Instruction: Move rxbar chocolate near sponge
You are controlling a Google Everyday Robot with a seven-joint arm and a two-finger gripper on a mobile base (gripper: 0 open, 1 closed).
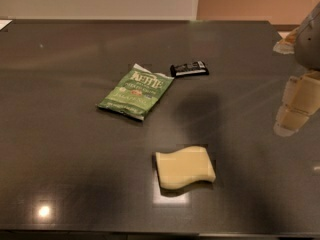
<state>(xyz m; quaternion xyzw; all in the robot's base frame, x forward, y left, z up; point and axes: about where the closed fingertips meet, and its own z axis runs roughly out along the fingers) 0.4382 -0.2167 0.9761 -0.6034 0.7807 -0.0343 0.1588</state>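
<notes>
The rxbar chocolate [189, 68] is a small flat black wrapper with white lettering, lying on the dark table [60, 134] just right of the chip bag's top corner. The sponge [184, 167] is a pale yellow foam block with wavy edges, lying nearer the front, well below the bar. My gripper [295, 109] hangs at the far right edge of the view, above the table, apart from both the bar and the sponge. Nothing shows in it. Its upper part is cut off by the frame.
A green Kettle chip bag [136, 92] lies tilted left of the bar, nearly touching it. A wall runs behind the table's back edge.
</notes>
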